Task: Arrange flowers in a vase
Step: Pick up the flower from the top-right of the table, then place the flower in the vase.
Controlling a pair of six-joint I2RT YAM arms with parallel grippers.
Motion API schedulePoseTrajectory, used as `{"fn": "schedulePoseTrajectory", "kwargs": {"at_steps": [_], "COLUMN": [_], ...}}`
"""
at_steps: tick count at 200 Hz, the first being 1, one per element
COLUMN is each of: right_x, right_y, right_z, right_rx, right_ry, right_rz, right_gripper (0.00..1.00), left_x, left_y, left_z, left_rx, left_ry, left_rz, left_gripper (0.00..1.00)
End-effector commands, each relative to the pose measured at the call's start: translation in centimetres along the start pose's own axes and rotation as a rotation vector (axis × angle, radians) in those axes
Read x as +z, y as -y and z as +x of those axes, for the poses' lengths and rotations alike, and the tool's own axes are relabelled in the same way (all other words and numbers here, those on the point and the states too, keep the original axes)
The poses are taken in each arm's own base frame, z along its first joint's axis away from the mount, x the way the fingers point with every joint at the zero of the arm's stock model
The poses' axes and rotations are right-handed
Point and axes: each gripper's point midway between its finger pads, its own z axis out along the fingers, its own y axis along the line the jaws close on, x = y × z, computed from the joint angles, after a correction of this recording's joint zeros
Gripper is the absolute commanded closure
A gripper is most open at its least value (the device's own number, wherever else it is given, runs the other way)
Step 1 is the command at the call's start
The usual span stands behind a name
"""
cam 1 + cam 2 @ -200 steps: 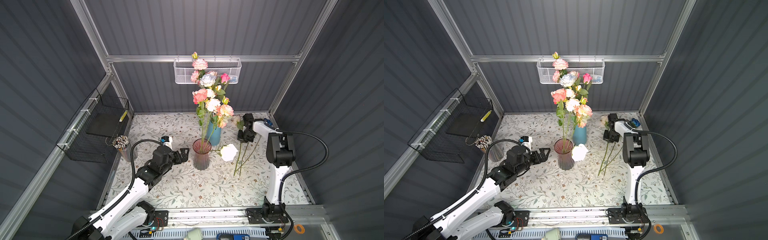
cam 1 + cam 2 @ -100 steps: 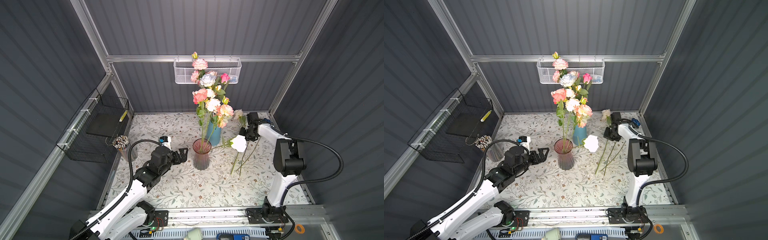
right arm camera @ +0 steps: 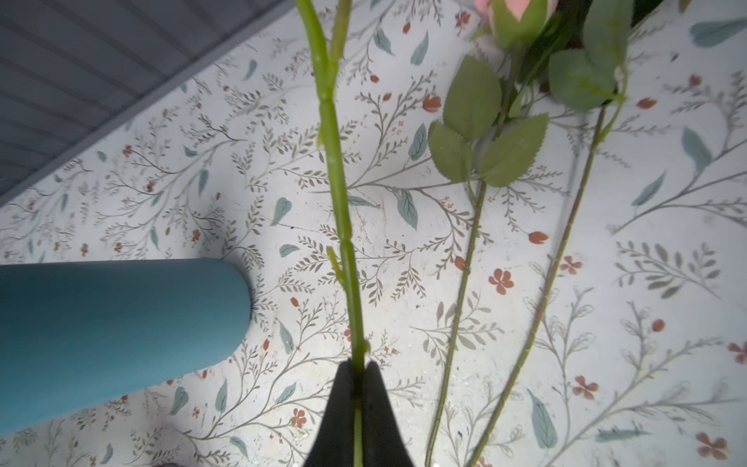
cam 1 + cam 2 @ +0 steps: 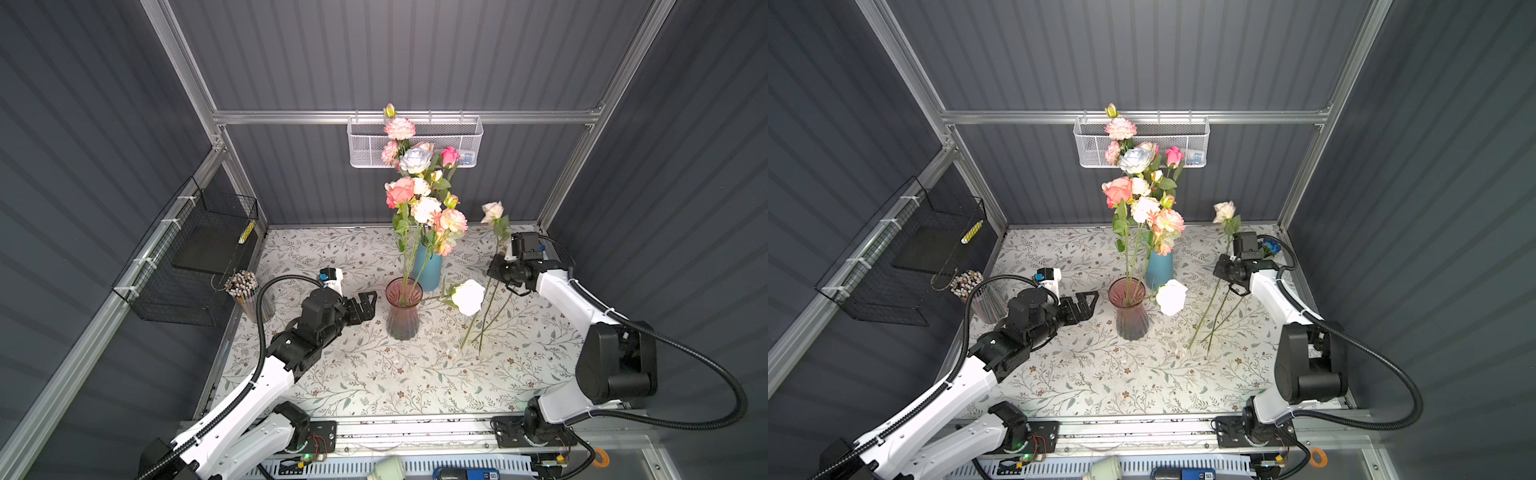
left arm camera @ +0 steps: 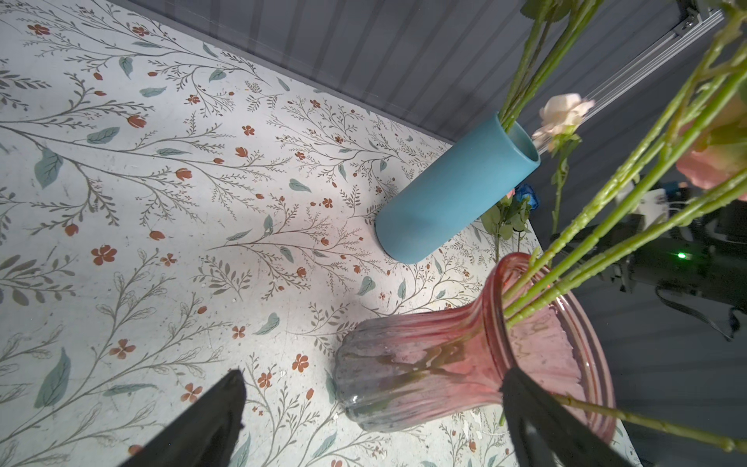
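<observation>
Standing nearly upright near the blue vase, one cream rose is pinched by its green stem between the closed fingers of the right gripper, bloom toward the back wall, cut end down toward the table. Two vases are seen, the blue one and a pink glass vase, carrying about a dozen upright blooms; one white rose is draped sideways over the pink rim, and two loose flowers are laid flat, cut ends frontward. The left gripper is spread wide and empty just beside the pink glass vase.
</observation>
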Motion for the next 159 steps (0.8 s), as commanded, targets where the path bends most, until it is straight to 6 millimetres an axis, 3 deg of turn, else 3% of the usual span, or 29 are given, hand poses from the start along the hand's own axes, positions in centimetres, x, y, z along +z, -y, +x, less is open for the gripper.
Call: {"fn": "schedulePoseTrajectory", "kwargs": {"at_steps": [1,48,66,90,159], "right_x": [-3.4,-10.7,-14.4,-18.0,-26.4], "right_y": [-1.1,-2.0,-3.0,-4.5,-8.7], "right_z": [-1.7,-2.6,-3.2,-3.6,-4.7], "right_rx": [-0.002,-0.033,-0.050,-0.075,-0.144], "right_ry": [0.118,0.276,0.362,0.444,0.629], "right_rz": [-0.037,-0.071,-0.114,-0.165,-0.323], "right_gripper": [1.00,1.00,1.00,1.00,1.00], "left_x": [-0.2,-1.1,-1.6,-2.1,-4.2], "left_y": [1.4,1.7,1.6,1.7,1.2], "left_z": [-1.5,-2.5,-3.0,-3.5,-4.7], "left_rx": [0.024,0.030,0.034,0.034,0.036], "left_ry": [0.020,0.049,0.067,0.077,0.131], "left_rz": [0.029,0.028,0.019,0.011,-0.027], "left_gripper": [0.00,0.01,0.00,0.01,0.01]}}
